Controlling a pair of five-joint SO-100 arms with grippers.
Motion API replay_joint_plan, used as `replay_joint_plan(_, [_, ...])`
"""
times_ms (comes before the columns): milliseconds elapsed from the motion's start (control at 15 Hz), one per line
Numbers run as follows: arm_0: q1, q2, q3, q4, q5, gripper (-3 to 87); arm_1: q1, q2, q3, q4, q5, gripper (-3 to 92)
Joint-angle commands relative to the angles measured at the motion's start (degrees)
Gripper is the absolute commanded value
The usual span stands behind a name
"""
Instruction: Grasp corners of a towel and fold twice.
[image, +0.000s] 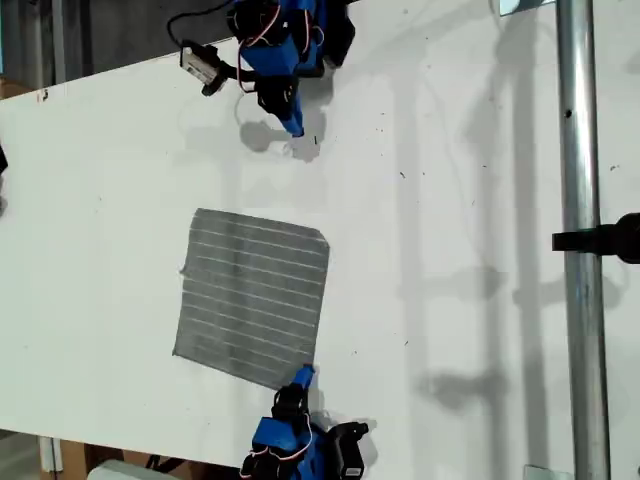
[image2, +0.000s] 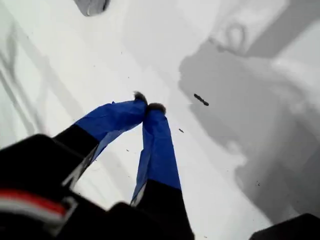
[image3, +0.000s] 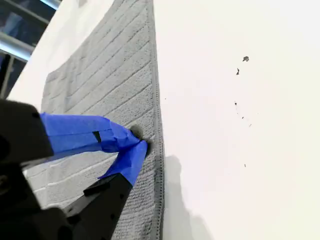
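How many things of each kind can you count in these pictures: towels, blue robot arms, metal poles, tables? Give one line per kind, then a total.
Towels: 1, the grey striped towel
Blue robot arms: 2, my first gripper and my second gripper
Metal poles: 1, the pole
Tables: 1, the white table
Total: 5

A white counter (image: 450, 250) fills most of the exterior view, its surface partly covered by a grey towel and lightly speckled with small dark flecks (one elongated fleck (image2: 201, 99) shows clearly in my first wrist view). At about three o'clock in the exterior view a shiny metal pole (image: 583, 260) runs from top to bottom, with a black clamp (image: 605, 240) fixed to it near mid-height. Soft grey shadows (image: 450, 285) lie across the counter between centre and pole.
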Motion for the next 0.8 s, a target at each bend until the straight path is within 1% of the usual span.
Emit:
replay_joint_plan(0, [-0.6,0.1,0.3,0.1,-0.7,-2.9,-1.1,-31.4,-24.4,-4.1,-7.3,-0.4])
replay_joint_plan(67, [-0.6,0.1,0.3,0.1,-0.7,-2.9,-1.7,-42.5,-35.8,-3.1,-10.6,-0.4])
replay_joint_plan(200, [-0.7,0.1,0.3,0.1,-0.7,-2.9,-2.9,-62.4,-57.7,2.2,-14.5,-0.4])
replay_joint_plan(400, [-0.6,0.1,0.3,0.1,-0.8,-2.9,-2.9,-78.2,-75.6,3.4,-17.0,-0.4])
replay_joint_plan(467, [-0.6,0.1,0.3,0.1,-0.8,-2.9,-2.6,-81.4,-79.1,2.9,-17.2,2.2])
replay_joint_plan(533, [-0.6,0.1,0.3,0.1,-0.8,-2.9,-2.5,-82.9,-80.9,0.0,-19.2,15.3])
replay_joint_plan(600, [-0.4,0.1,0.3,0.1,-0.8,-2.9,-2.5,-83.9,-83.1,-2.2,-21.3,37.8])
replay_joint_plan(733, [-0.5,0.1,0.3,0.1,-0.7,-2.9,-2.3,-84.6,-85.1,-2.4,-22.6,40.5])
